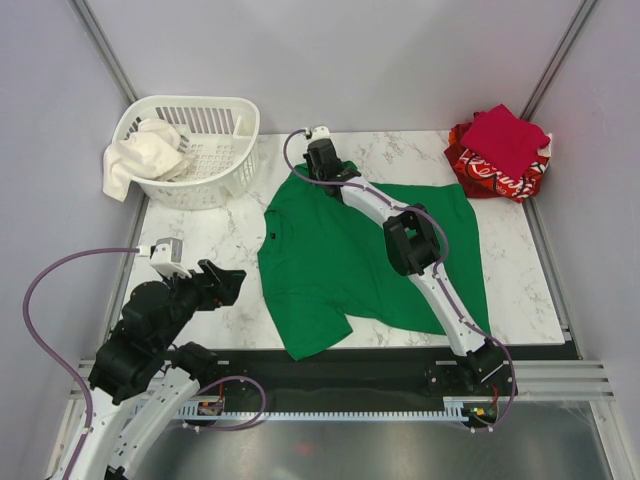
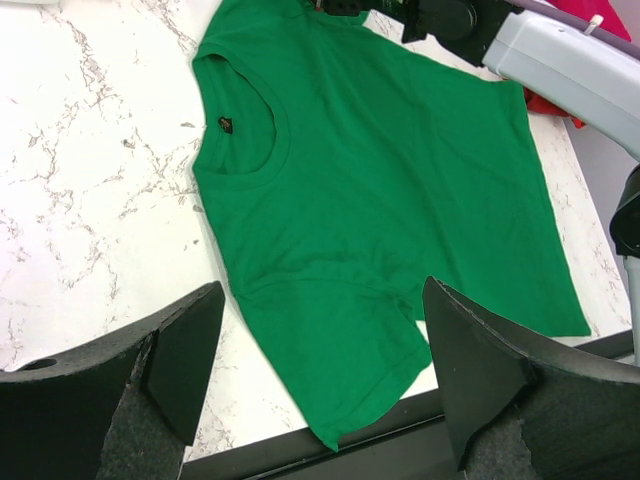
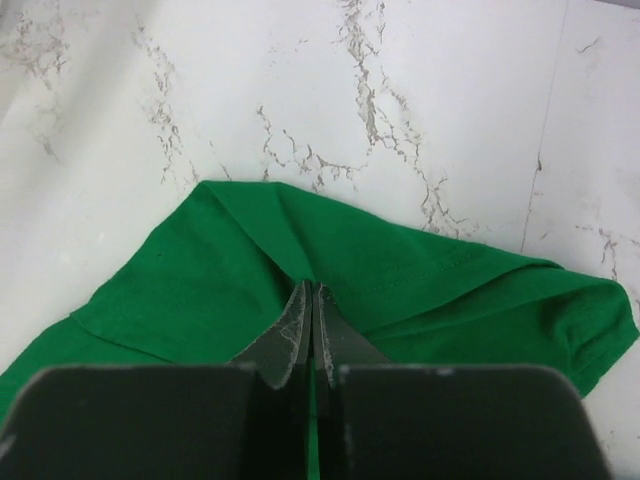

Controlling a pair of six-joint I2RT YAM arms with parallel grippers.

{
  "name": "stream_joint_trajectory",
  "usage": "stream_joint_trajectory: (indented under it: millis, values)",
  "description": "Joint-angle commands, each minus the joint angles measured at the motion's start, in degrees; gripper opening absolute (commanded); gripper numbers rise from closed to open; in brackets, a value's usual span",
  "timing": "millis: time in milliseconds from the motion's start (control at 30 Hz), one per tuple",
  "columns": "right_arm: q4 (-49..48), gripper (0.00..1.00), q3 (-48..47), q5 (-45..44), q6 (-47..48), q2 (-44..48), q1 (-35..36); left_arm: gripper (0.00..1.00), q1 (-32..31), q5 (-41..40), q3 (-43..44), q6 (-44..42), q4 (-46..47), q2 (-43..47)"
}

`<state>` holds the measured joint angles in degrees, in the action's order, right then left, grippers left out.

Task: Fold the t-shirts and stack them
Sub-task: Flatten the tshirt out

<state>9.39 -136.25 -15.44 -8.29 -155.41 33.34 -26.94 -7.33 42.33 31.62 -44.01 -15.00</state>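
Note:
The bright green t-shirt lies spread flat on the marble table, neck hole to the left. It also shows in the left wrist view. My right gripper reaches to the shirt's far sleeve and is shut on a pinched fold of the green cloth; its jaws are pressed together. My left gripper is open and empty, left of the shirt, and looks over the near sleeve. The crimson shirt lies folded on the red printed shirt at the far right corner.
A white slatted basket with a white cloth hanging over its rim stands at the far left. The right arm stretches across the green shirt. The table's black front edge runs just below the shirt.

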Motion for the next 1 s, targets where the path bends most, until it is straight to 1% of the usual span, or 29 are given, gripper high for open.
stream_joint_trajectory:
  millis: [0, 33, 100, 133, 200, 233, 300, 333, 400, 433, 467, 533, 600, 633, 700, 733, 767, 800, 833, 867, 900, 933, 967]
  values:
    - [-2.2, 0.02, 0.4, 2.2, -1.5, 1.6, -0.7, 0.88, 0.5, 0.6, -0.1, -2.2, 2.4, -0.4]
    - [-2.8, 0.0, 0.4, 2.1, -1.4, 1.6, -0.7, 0.88, 0.5, 0.6, -0.2, -2.3, 2.4, -0.4]
    - [-4.5, 0.0, 0.1, 2.6, -0.5, 1.5, -0.6, 0.88, 0.5, 0.6, -0.3, -2.2, 2.4, -0.4]
    - [-6.8, 0.0, -0.4, 3.1, 0.3, 1.1, -0.7, 0.88, 0.5, 0.6, -0.3, -2.2, 2.4, -0.4]
    - [-9.0, 0.0, -2.5, 4.3, 3.4, 0.4, -0.7, 0.88, 0.5, 0.6, -0.3, -2.2, 2.4, -0.5]
    - [-14.3, 0.0, -2.9, 4.5, 4.6, -0.5, -0.8, 0.88, 0.5, 0.5, -0.3, -2.3, 2.4, -0.4]
    - [-18.5, 0.0, -5.1, 4.1, 7.6, -2.0, -0.7, 0.88, 0.6, 0.4, -0.3, -2.2, 2.3, -0.3]
    - [-22.6, 0.01, -5.7, 3.7, 7.9, -3.6, -0.6, 0.88, 0.7, 0.4, -0.2, -2.1, 2.3, -0.3]
    - [-26.6, 0.7, -8.0, 1.9, 11.0, -5.3, -0.6, 0.88, 0.9, 0.3, -0.3, -2.1, 2.3, -0.3]
    - [-29.5, 0.92, -8.9, 1.6, 11.5, -7.1, -0.6, 0.88, 1.0, 0.1, -0.2, -2.1, 2.3, -0.2]
    - [-31.3, 0.98, -9.4, 1.6, 12.2, -7.7, -0.6, 0.88, 1.0, 0.0, -0.2, -2.1, 2.3, -0.2]
    - [-36.4, 0.98, -9.6, -0.4, 15.2, -8.9, -0.5, 0.88, 1.0, 0.0, -0.4, -2.0, 2.3, -0.1]
    - [-38.4, 0.98, -9.7, -2.0, 16.6, -9.2, -0.5, 0.88, 1.0, -0.1, -0.4, -2.0, 2.3, -0.3]
    - [-37.5, 0.98, -9.5, -3.9, 16.6, -8.6, -0.5, 0.88, 1.0, -0.1, -0.4, -2.0, 2.3, -0.3]
    - [-36.9, 0.97, -2.6, -4.0, 15.7, -5.3, -0.5, 0.88, 1.1, -0.2, -0.3, -2.0, 2.3, -0.4]
    - [-37.9, 0.94, 1.4, -2.9, 14.6, -0.2, -0.5, 0.88, 1.2, -0.2, -0.4, -1.9, 2.3, -0.3]
    - [-38.5, 0.92, 5.5, -0.8, 13.8, 2.5, -0.5, 0.88, 1.3, -0.1, -0.4, -1.9, 2.3, -0.2]
    - [-39.0, 0.92, 11.9, -0.6, 12.7, 4.7, -0.5, 0.88, 1.4, -0.2, -0.4, -2.0, 2.3, -0.1]
    - [-37.6, 0.89, 13.7, -0.8, 10.0, 7.9, -0.5, 0.88, 1.4, -0.1, -0.4, -2.0, 2.3, -0.1]
    - [-35.5, 0.82, 14.5, -1.0, 8.5, 8.7, -0.8, 0.88, 1.5, 0.0, -0.4, -2.0, 2.3, -0.1]
    - [-32.9, 0.78, 14.1, 0.4, 5.7, 9.3, -1.1, 0.88, 1.8, 0.0, -0.4, -2.1, 2.3, 0.0]
    - [-28.0, 0.73, 13.5, 2.5, 4.2, 9.3, -1.5, 0.87, 1.8, 0.3, -0.2, -2.1, 2.3, 0.0]
    - [-25.8, 0.67, 12.9, 4.2, 1.5, 9.3, -1.7, 0.87, 2.0, 0.5, -0.3, -2.1, 2.3, -0.1]
